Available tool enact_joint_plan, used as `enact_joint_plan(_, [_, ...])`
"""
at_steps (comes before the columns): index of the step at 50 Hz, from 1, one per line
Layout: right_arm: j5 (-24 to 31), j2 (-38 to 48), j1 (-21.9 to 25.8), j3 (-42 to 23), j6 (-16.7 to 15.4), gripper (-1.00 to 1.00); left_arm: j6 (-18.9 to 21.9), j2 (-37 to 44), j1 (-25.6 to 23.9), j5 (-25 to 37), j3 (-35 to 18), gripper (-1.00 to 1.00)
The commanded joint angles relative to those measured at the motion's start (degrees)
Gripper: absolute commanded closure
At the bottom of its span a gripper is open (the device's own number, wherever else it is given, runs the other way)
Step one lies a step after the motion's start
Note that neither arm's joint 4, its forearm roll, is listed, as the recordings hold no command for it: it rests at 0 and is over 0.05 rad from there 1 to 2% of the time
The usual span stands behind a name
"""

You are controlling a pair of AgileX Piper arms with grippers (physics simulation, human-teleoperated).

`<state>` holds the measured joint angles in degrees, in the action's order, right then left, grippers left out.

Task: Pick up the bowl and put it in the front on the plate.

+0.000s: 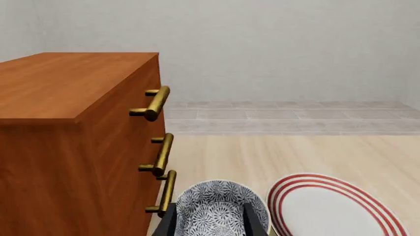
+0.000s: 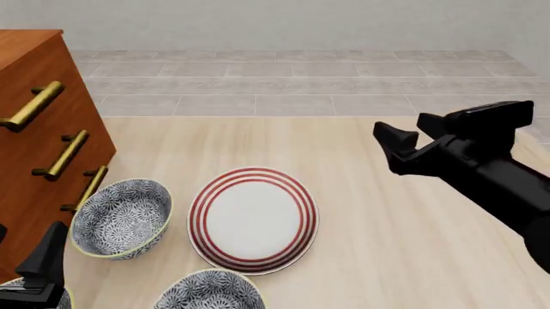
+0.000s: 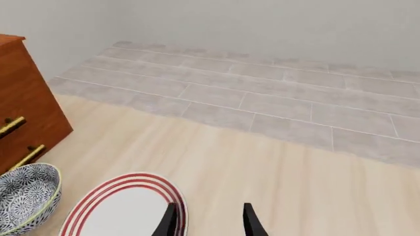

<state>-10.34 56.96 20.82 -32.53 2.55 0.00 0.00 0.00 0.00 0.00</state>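
Note:
Three patterned bowls with pale yellow rims lie around the red-ringed white plate [image 2: 254, 219] [image 1: 331, 209] [image 3: 125, 211]. One bowl [image 2: 120, 217] [image 1: 220, 209] [image 3: 23, 194] sits left of the plate beside the dresser. A second bowl [image 2: 210, 291] lies at the near edge below the plate, and a third bowl [image 2: 26, 297] shows only partly in the near left corner. My left gripper [image 2: 26, 251] [image 1: 212, 221] is open near that corner, with the dresser-side bowl ahead between its fingers in the left wrist view. My right gripper [image 2: 408, 138] [image 3: 210, 223] hangs open and empty, right of the plate.
A wooden dresser [image 2: 35, 129] [image 1: 66, 147] [image 3: 19, 98] with brass handles [image 2: 64, 154] stands at the left, close to the left bowl. Grey tiled floor [image 2: 301, 84] runs beyond the table's far edge. Bare tabletop [image 2: 413, 257] lies right of the plate.

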Motion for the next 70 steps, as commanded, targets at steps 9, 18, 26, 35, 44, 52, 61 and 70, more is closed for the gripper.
enact_joint_plan(9, [3.97,9.4,7.48,-9.99,-1.99,-1.0,0.0,0.0,0.0,0.0,0.0,-1.0])
enact_joint_plan(18, [4.47,13.99,11.08,-14.21,-0.33,-1.0,0.0,0.0,0.0,0.0,0.0,-1.0])
enact_joint_plan(26, [5.9,16.17,13.17,-17.83,0.58,-1.0,0.0,0.0,0.0,0.0,0.0,-1.0])
enact_joint_plan(35, [8.03,17.95,14.5,-20.51,1.98,-1.0,0.0,0.0,0.0,0.0,0.0,-1.0])
enact_joint_plan(44, [10.09,21.69,16.18,-24.29,1.05,-1.0,0.0,0.0,0.0,0.0,0.0,-1.0])
enact_joint_plan(52, [11.63,25.43,18.05,-27.73,1.63,-1.0,0.0,0.0,0.0,0.0,0.0,-1.0])
enact_joint_plan(61, [14.55,29.68,19.64,-33.15,1.95,-1.0,0.0,0.0,0.0,0.0,0.0,-1.0])
enact_joint_plan(70, [16.79,33.56,21.22,-38.37,2.7,-1.0,0.0,0.0,0.0,0.0,0.0,-1.0])
